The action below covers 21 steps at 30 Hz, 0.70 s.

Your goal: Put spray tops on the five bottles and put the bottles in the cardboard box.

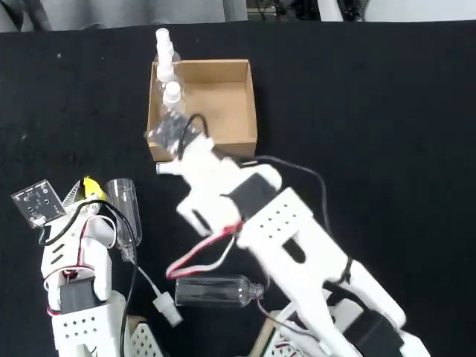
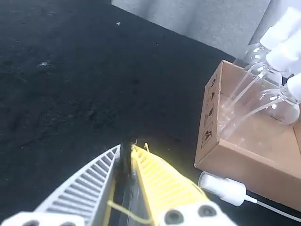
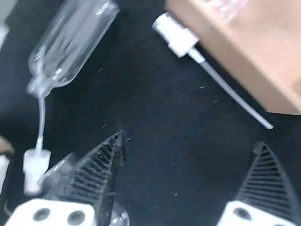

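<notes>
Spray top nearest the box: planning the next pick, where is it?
High view: the spray top lies outside the cardboard box's near wall, by its left corner.

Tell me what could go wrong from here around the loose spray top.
1. The loose spray top lies close to the cardboard box; the open right gripper closing on it might bump the box and shake the bottles inside.
2. Its thin tube may let it roll or slip from the grip.

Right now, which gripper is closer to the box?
Right. The right gripper is just in front of the box; the left gripper is farther back, beside a bottle.
</notes>
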{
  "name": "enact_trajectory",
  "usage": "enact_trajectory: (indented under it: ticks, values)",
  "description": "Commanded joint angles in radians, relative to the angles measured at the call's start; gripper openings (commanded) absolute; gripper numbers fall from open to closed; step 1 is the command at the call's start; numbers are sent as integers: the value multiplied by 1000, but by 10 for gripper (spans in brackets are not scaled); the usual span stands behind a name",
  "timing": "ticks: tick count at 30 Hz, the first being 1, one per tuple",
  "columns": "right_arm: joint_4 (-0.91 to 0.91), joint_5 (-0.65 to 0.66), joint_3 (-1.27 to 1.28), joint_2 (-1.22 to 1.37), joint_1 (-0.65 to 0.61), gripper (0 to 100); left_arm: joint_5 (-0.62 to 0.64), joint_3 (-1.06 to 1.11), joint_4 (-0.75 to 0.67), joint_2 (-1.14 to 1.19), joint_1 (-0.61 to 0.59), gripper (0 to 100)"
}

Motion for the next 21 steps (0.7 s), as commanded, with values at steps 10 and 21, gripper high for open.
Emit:
enact_trajectory:
  ticks: [10, 21]
  values:
    - [11, 11, 248, -283, -224, 354, 8, 22, -21, -11, -7, 30]
    - [8, 11, 441, -461, -361, 353, 8, 22, -21, -11, -7, 30]
